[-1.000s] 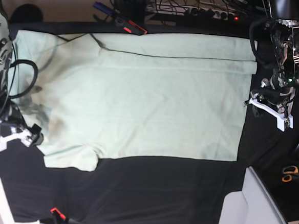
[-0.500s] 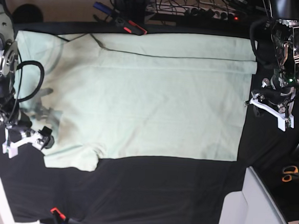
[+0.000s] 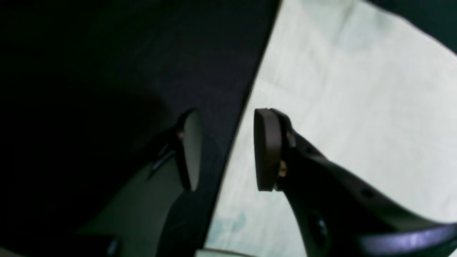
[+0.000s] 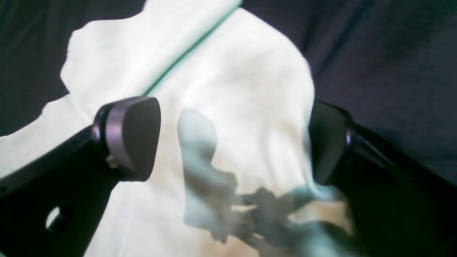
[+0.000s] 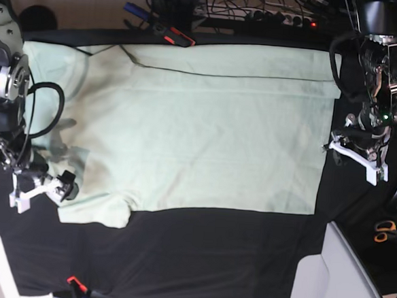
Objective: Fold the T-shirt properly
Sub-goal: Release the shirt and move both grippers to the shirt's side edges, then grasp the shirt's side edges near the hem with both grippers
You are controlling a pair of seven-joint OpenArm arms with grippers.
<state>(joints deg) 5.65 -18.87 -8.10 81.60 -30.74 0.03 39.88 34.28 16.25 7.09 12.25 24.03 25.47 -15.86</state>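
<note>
while right tool (image 4: 234, 142) (open) straddles t-shirt (image 5: 200, 129) sleeve

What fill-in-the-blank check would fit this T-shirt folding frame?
1. The T-shirt lies spread on a ____ cloth.
2. In its wrist view, the right gripper has its jaws ____ over the shirt.
3. The left gripper straddles the shirt's straight ____.
4. Neither gripper holds any ____.

Missing words: black; open; edge; fabric
</note>
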